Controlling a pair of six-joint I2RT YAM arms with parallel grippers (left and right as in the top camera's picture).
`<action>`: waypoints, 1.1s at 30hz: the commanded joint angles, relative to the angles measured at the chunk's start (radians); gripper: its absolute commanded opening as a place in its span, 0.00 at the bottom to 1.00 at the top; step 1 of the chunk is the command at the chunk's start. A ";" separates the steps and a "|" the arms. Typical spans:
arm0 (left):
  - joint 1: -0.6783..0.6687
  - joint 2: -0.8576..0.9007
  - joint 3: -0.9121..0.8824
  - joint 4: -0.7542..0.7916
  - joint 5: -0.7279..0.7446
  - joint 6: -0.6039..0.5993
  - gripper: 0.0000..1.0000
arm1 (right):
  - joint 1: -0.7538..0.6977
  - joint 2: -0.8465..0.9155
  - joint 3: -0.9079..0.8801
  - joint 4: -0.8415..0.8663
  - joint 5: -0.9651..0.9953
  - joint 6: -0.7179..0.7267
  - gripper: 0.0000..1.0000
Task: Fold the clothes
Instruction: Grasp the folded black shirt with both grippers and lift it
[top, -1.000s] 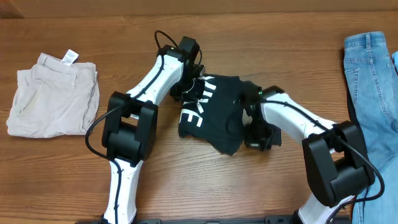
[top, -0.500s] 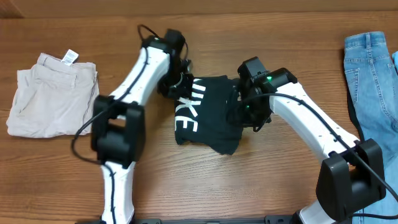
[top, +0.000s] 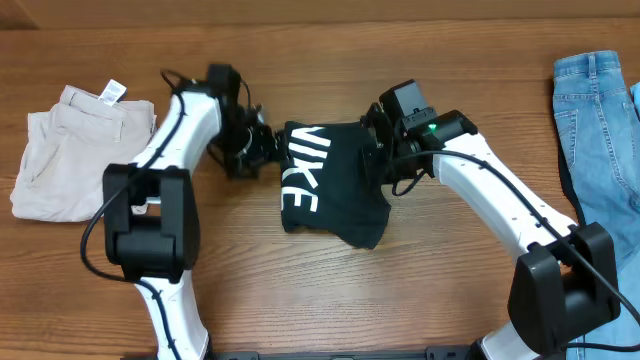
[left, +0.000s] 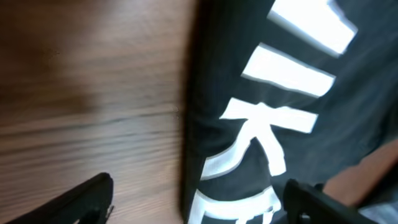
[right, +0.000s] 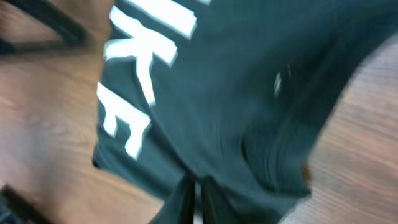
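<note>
Left gripper (top: 262, 150) has its fingers (left: 81, 200) spread wide and grips nothing. The near edge of the shirt (top: 335, 190) lies loose on the table (top: 300, 290) under the gap between them. Sitting low at the cloth's border, the gripper looks placed either to leave a fold lying or to come in for a fresh pinch.

Right gripper (top: 388, 168) is closed tight over the shirt's far side, the one away from the lettering (top: 303, 172). Its wrist view is blurred, so I cannot tell whether a thin fold is nipped between the tips.

Between the two hands the shirt lies as a compact, lumpy block. The letters face up on the left hand's side, and one corner trails out toward the robot from below the right hand. That loose corner suggests the fold is only partly done and needs tucking or flattening. Pinning one side while the other hand works would probably keep the bundle from sliding.
</note>
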 joint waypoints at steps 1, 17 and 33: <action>-0.008 0.005 -0.104 0.087 0.170 -0.037 0.92 | -0.001 0.048 -0.013 0.086 -0.010 0.131 0.04; -0.142 0.005 -0.318 0.364 0.146 -0.272 0.94 | -0.001 0.320 -0.013 0.080 -0.007 0.380 0.04; -0.243 0.005 -0.318 0.529 0.088 -0.438 0.04 | -0.001 0.320 -0.013 0.048 -0.011 0.341 0.04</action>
